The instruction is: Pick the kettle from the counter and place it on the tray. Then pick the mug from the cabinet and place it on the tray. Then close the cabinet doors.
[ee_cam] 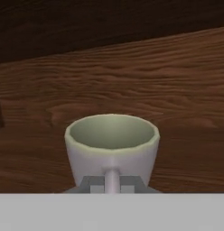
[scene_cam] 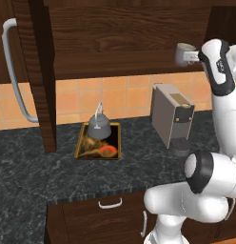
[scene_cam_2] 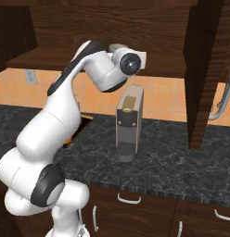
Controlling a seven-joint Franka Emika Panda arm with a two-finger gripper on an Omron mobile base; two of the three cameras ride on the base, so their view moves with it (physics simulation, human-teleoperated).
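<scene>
Cabinet doors (scene_cam: pixel 41 71): two tall dark wood panels standing open, the left one with its long silver bar handle, hanging left of the coffee machine; the other panel stands right of that machine in the right base view.
Counter (scene_cam: pixel 34 167): dark speckled stone, bearing the coffee machine.
Tray (scene_cam: pixel 83 143): gold-rimmed, dark patterned inside, flat on the counter left of the coffee machine.
Kettle (scene_cam: pixel 98 126): grey, upright on the tray's rear half, wire handle up.
Coffee machine (scene_cam: pixel 170 114): boxy grey unit on the counter, below the cabinet shelf.
Cabinet (scene_cam: pixel 129 43): dark wood, above the coffee machine, inner shelf exposed.
Mug (ee_cam: pixel 111 144): pale ceramic, upright on the cabinet shelf above the coffee machine, handle turned toward the hand.
Gripper (ee_cam: pixel 112 182): at the shelf above the coffee machine, jaws clamped together on the mug's handle.
</scene>
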